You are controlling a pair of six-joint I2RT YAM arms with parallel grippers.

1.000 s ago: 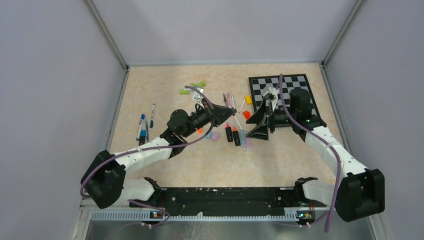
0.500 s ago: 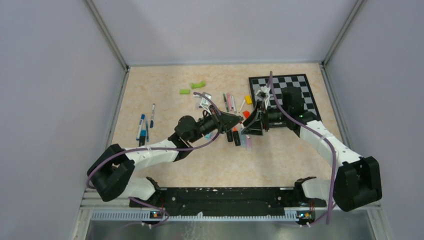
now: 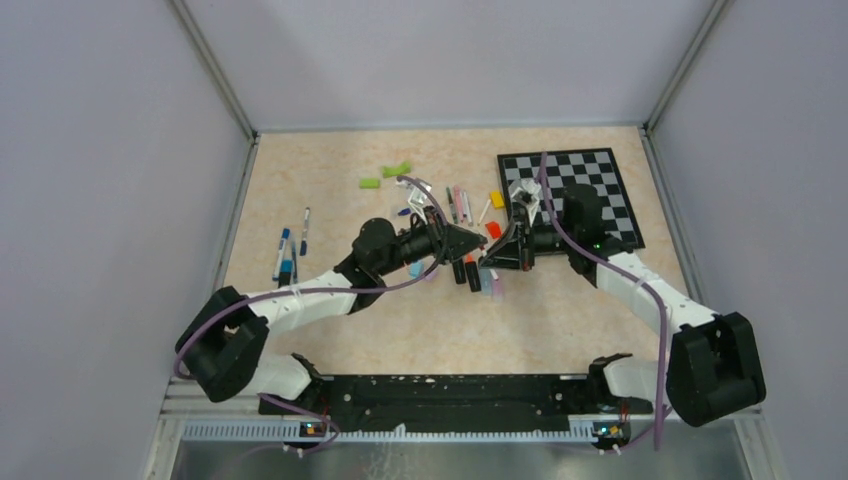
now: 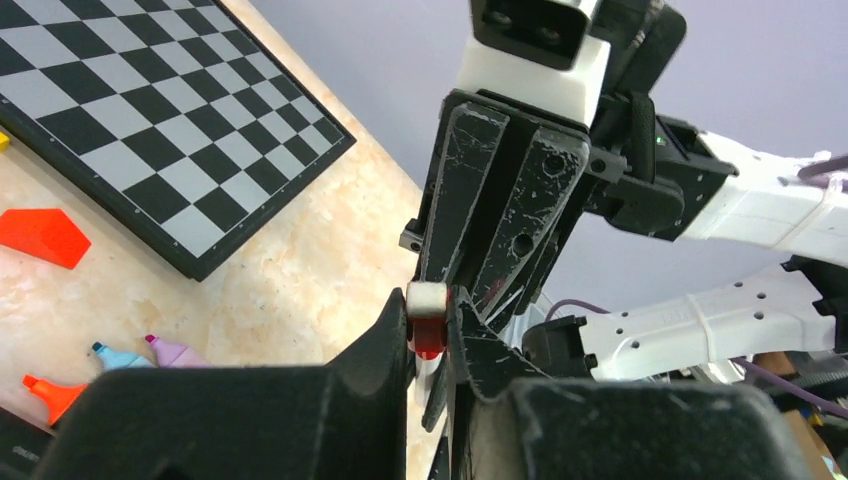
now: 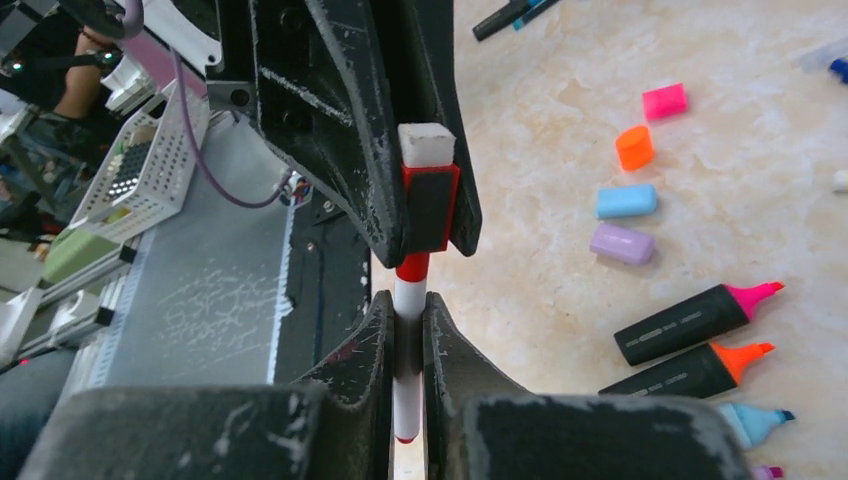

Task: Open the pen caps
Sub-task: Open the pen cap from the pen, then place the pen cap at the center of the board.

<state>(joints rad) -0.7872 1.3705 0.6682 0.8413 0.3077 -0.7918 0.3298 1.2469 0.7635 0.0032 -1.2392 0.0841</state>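
Both arms are meeting above the middle of the table, tip to tip, sharing one thin pen (image 5: 410,283). The left gripper (image 4: 428,330) is pinching the pen's red cap (image 5: 429,207), jaws narrow around it, with the white end of the cap poking out past the fingers. The right gripper (image 5: 407,318) is clamping the white barrel just behind the cap, jaws drawn in tight. The pen is lying across the fingers of the two tools, running back to front and sloping down, cap end to the back, and it is hanging clear of the tabletop (image 5: 560,130). So the coming move is turning on that axis: the cap looks ready to come off only if the arms are pulling directly apart along it, not sideways. Loose caps (image 5: 627,201) and opened markers (image 5: 690,322) are lying on the table below.
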